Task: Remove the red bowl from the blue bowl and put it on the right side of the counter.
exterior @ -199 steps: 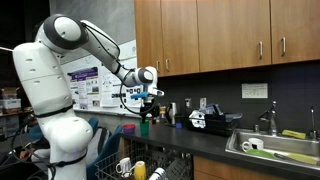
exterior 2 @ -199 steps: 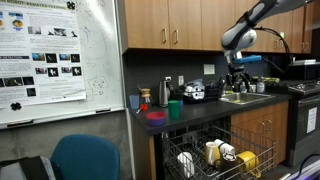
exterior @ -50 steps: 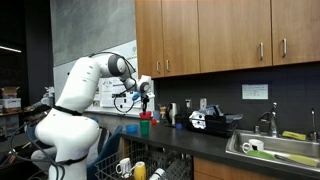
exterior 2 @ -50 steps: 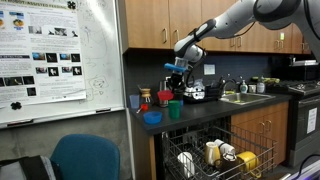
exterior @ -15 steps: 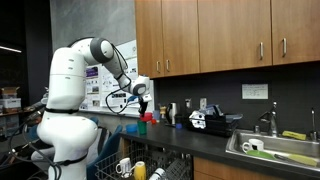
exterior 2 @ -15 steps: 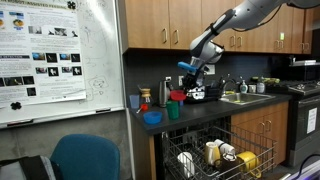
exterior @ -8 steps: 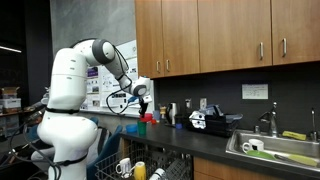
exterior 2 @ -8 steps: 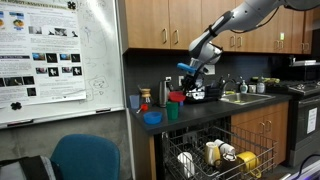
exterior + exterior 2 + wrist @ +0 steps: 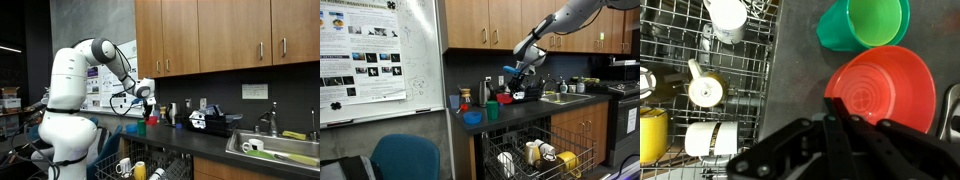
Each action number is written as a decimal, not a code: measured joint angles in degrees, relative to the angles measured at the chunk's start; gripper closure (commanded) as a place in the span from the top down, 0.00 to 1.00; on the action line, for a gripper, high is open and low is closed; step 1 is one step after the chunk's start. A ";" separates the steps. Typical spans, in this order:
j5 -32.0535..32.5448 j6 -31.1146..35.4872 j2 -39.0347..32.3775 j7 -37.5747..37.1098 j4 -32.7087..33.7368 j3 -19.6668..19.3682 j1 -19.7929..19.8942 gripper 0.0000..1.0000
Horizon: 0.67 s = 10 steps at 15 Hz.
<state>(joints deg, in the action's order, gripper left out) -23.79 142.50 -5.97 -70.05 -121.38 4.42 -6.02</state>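
In the wrist view the red bowl (image 9: 890, 90) hangs over the dark counter (image 9: 800, 60), and my gripper (image 9: 836, 101) is shut on its left rim. The bowl is upright with nothing in it. A green cup (image 9: 868, 22) stands just beyond it. In an exterior view the gripper (image 9: 511, 86) holds the red bowl (image 9: 506, 97) a little above the counter (image 9: 525, 112), to the right of the green cup (image 9: 493, 109). The blue bowl (image 9: 472, 118) sits on the counter's left end, apart from the red one. The gripper (image 9: 149, 106) and red bowl (image 9: 153, 120) also show small in an exterior view.
An open dishwasher rack (image 9: 700, 95) with mugs lies beside and below the counter edge, rack (image 9: 535, 155). A black appliance (image 9: 212, 121) and a steel sink (image 9: 280, 150) stand further along the counter. Small bottles (image 9: 465, 97) stand at the back by the sink.
The gripper has carried the red bowl a little further along the counter, away from the blue bowl and past the green cup. The jaws have shut.
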 measured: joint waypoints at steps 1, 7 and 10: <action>0.00 0.00 0.00 -0.36 -0.48 -0.15 0.08 0.01; 0.00 0.00 -0.78 -1.85 -3.01 -0.12 0.03 0.01; 0.00 0.00 -1.89 -1.85 -3.33 0.02 -0.04 0.01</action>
<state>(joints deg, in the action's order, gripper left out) -23.80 142.50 -7.86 -71.90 -124.72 4.44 -6.05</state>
